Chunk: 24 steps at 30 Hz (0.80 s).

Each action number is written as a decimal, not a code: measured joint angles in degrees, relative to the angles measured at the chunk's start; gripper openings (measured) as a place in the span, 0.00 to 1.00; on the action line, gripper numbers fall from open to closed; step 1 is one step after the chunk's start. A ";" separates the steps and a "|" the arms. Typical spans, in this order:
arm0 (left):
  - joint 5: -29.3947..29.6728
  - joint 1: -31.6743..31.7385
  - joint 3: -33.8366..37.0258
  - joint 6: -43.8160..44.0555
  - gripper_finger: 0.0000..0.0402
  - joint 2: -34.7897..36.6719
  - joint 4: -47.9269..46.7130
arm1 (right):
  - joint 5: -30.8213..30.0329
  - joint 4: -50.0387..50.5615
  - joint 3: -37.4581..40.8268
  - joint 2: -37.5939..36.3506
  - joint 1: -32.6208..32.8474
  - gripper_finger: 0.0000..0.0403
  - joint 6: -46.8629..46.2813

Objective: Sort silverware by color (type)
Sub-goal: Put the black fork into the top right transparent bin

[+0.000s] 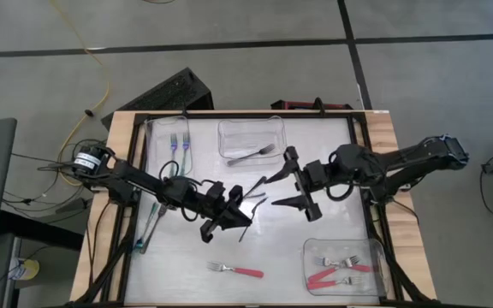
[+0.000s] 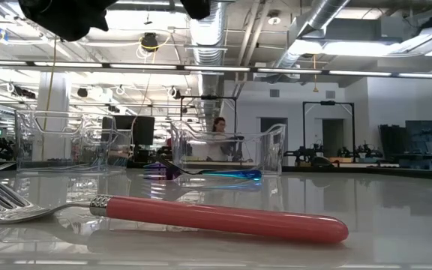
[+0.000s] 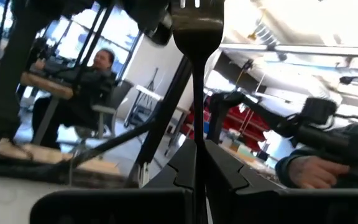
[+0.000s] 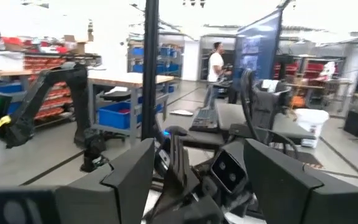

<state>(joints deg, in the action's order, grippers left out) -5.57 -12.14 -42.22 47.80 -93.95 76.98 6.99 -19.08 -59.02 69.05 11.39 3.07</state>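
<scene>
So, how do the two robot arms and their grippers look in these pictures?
Both arms are dark, nearly black, built from jointed segments. The left arm has a round silver-and-black base part with a label near the table edge. The right arm shows a thin bluish cable at its elbow. The left gripper and the right gripper each have two black, angular fingers.

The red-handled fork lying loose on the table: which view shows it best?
The low view: the red-handled fork lies side-on right before the camera, tines and handle plain. The high view shows the whole fork, small, near the table's front edge. Neither wrist view shows it.
</scene>
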 joint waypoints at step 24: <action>0.40 -0.16 -0.04 3.98 0.00 0.00 -0.85 | 6.64 9.46 -7.83 7.70 -0.34 0.08 3.24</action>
<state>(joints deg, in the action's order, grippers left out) -5.18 -12.30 -42.26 51.78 -93.95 76.13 13.64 -9.62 -66.85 76.75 11.05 6.31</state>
